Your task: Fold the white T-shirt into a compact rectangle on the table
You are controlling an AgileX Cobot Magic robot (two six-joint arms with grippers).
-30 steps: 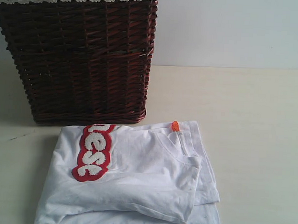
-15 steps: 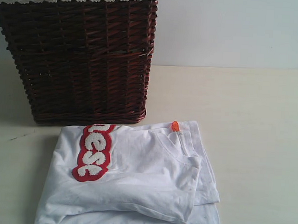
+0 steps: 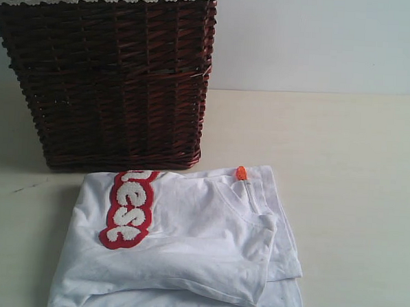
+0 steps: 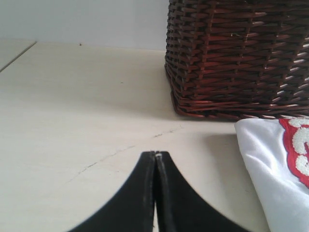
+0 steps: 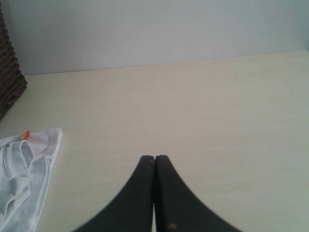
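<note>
Pale cream table [image 3: 356,148] under a plain wall, with the white T-shirt [image 3: 186,249] lying at its near edge as a layered, roughly rectangular stack just in front of the wicker basket [image 3: 112,87], red band [image 3: 128,208] up. Looks like the closing step: left gripper [image 4: 155,159] and right gripper [image 5: 154,162] both pinched closed on nothing, over bare table beside the cloth; calls at most for squaring the splayed layers on the right gripper's side. Matches the earlier frames, nothing moved.
</note>
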